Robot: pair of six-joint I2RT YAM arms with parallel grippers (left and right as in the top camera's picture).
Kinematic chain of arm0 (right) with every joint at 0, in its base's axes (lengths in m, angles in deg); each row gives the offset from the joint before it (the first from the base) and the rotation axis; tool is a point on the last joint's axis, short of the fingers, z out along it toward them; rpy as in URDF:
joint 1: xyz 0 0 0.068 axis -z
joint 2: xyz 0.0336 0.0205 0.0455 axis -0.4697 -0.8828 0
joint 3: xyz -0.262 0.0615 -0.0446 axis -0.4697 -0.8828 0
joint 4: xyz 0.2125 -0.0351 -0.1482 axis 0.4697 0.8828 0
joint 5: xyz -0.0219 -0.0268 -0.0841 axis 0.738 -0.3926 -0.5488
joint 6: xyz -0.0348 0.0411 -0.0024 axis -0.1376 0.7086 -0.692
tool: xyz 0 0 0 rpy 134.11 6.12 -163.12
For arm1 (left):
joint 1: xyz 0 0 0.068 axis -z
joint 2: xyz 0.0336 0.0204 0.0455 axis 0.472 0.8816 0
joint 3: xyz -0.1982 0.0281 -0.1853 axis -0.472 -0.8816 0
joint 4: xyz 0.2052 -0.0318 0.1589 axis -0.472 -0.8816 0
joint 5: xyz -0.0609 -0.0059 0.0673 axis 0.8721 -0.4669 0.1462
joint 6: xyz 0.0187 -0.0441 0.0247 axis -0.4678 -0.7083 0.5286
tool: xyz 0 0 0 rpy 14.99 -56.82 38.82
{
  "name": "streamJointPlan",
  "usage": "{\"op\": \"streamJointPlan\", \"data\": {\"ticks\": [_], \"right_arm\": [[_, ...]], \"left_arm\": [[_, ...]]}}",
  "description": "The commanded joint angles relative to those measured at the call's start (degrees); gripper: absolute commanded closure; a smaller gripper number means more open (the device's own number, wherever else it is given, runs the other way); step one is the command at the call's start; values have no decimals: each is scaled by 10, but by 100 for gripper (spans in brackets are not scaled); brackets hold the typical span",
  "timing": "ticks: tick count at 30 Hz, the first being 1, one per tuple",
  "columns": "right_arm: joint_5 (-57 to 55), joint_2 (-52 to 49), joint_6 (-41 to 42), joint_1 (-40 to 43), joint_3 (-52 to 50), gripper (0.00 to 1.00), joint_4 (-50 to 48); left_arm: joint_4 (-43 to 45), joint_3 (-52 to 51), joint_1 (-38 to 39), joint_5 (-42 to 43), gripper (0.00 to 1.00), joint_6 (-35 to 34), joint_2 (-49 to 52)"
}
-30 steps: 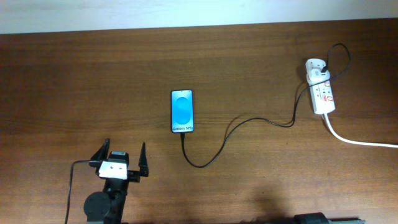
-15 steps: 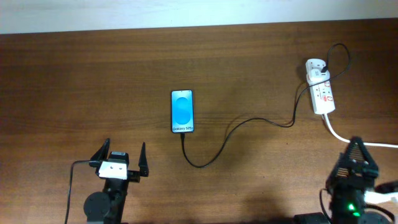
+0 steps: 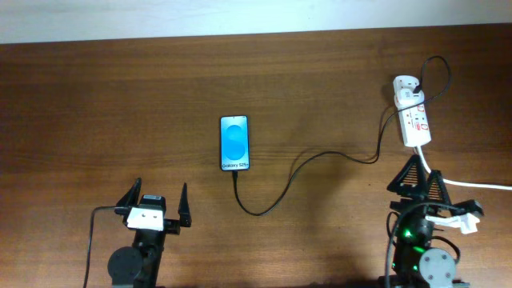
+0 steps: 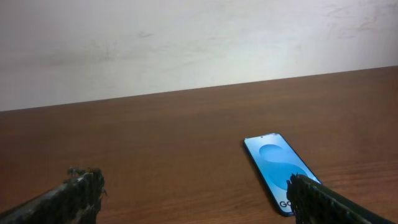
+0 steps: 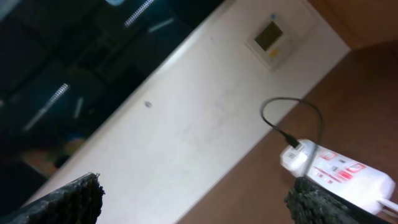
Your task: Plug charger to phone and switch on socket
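Note:
The phone [image 3: 234, 142] lies flat mid-table, blue screen up, and shows in the left wrist view [image 4: 278, 171]. The thin black charger cable [image 3: 298, 164] runs from the phone's near end in a loop across to the white socket strip [image 3: 413, 118] at the far right, its black plug [image 3: 418, 94] at the strip's top end. The socket also shows in the right wrist view [image 5: 339, 171]. My left gripper [image 3: 158, 202] is open and empty, near and left of the phone. My right gripper [image 3: 416, 180] is open and empty, just short of the socket's near end.
The socket's thick white cord [image 3: 464, 183] runs off the right edge, passing beside my right gripper. A white wall borders the table's far edge [image 3: 240, 36]. Bare wooden table [image 3: 120, 104] lies between the arms.
My right arm has come into view from the bottom right and moved up toward the socket, shifting left. The left arm, phone and cable have not moved.

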Motion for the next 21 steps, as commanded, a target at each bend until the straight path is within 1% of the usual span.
{"op": "streamJointPlan", "data": {"ticks": [1,2,3,4,5,6,7,8,9,16,20,21], "right_arm": [[27,7,-21,30,-30,2,15],[47,7,-44,39,-30,2,14],[72,7,-85,47,-30,1,10],[105,7,-153,51,-30,1,14],[123,7,-202,51,-30,2,23],[145,7,-269,51,-30,2,49],[144,7,-287,51,-30,2,78],[135,7,-287,51,-30,1,115],[135,7,-290,51,-30,1,122],[136,7,-289,50,-30,1,122],[154,7,-325,50,-30,1,124],[167,7,-353,50,-30,2,125]], "left_arm": [[-3,-1,-2,6,1,9,-3],[-3,-1,-2,6,1,9,-3],[-3,-1,-2,6,1,9,-3],[-3,-1,-2,6,1,9,-3],[-3,-1,-2,6,0,9,-3],[-3,-1,-2,6,1,9,-3],[-3,-1,-2,6,1,9,-3],[-3,-1,-2,6,1,9,-3],[-3,-1,-2,6,1,9,-3],[-3,-1,-2,6,1,9,-3],[-3,-1,-2,6,1,9,-2],[-3,-1,-2,6,1,9,-2]]}}
